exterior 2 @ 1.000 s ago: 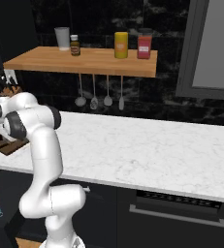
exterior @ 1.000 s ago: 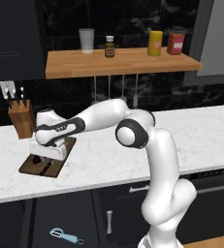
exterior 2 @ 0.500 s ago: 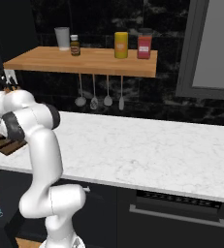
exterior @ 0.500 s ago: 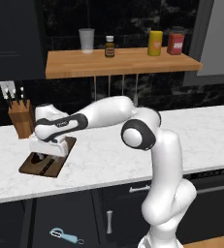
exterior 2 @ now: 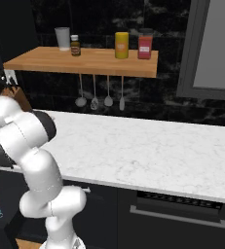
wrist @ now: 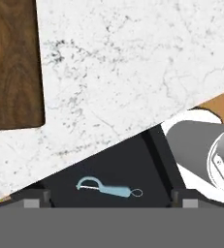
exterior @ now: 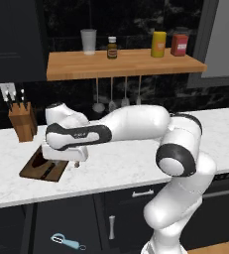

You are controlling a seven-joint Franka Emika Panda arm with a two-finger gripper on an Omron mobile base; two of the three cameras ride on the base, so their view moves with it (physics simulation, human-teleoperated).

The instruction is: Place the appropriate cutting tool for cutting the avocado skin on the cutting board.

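At the far left of the counter stands the knife block [exterior: 23, 120], and just in front of it the cutting board [exterior: 31, 166] lies flat on the white marble counter [exterior: 121, 166]. A long dark shape rests along the board, which I take to be the knife [exterior: 47, 170]; in the hand view its black handle and a sliver of blade run down the left edge, lying on the wood. The avocado I cannot make out from here.

Moving right, the arm's hand hangs just over the near right corner of the board. In the hand view the gripper [wrist: 111, 198] has its two tips spread wide with nothing between them, only the counter edge and the open drawer below, where a light-blue peeler [wrist: 107, 188] lies on the dark drawer bottom.

So the job looks essentially finished: the right tool is on the board and has been let go. What remains, as I judge it, is only for the arm to lift clear without nudging the knife.
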